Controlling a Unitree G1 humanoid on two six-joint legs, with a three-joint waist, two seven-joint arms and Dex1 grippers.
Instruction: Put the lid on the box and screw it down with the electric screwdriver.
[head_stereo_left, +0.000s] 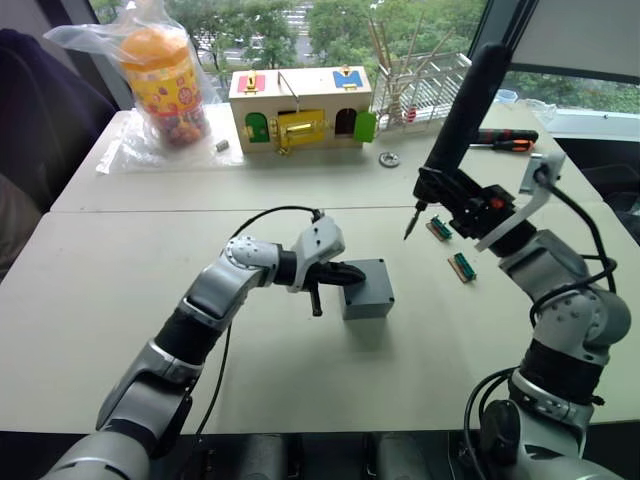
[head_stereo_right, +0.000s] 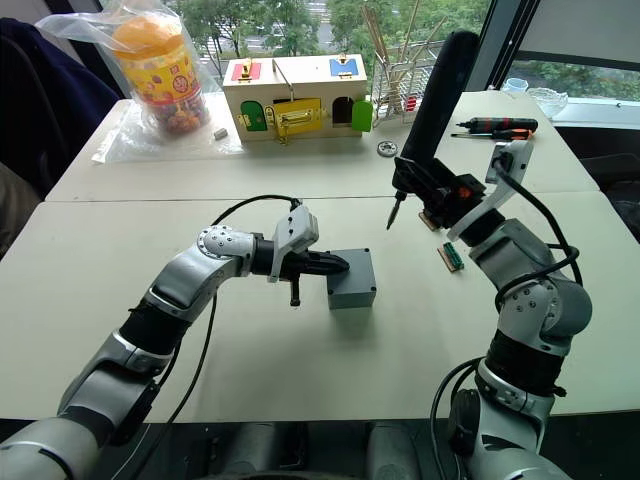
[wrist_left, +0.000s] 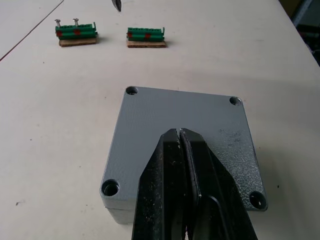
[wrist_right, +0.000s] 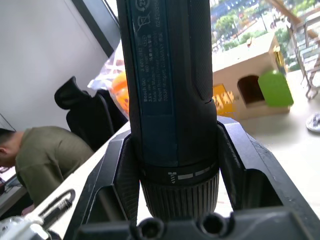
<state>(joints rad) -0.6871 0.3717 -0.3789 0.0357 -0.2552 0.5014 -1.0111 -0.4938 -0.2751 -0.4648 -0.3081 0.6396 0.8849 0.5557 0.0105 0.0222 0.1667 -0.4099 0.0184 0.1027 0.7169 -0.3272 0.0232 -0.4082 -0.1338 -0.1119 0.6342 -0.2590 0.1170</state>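
- Since the lid (wrist_left: 180, 145) is already seated flush on the box (head_stereo_left: 366, 290) near the table's middle, the first step is judged done.
- The lid is pressed from above by the left gripper (wrist_left: 180, 137), its fingers pinched together on nothing.
- The electric screwdriver (head_stereo_left: 460, 125) is clamped by the right gripper (head_stereo_left: 470, 205), bit tip hanging well apart from the box.
- Four corner holes look unscrewed; all driving is judged left.
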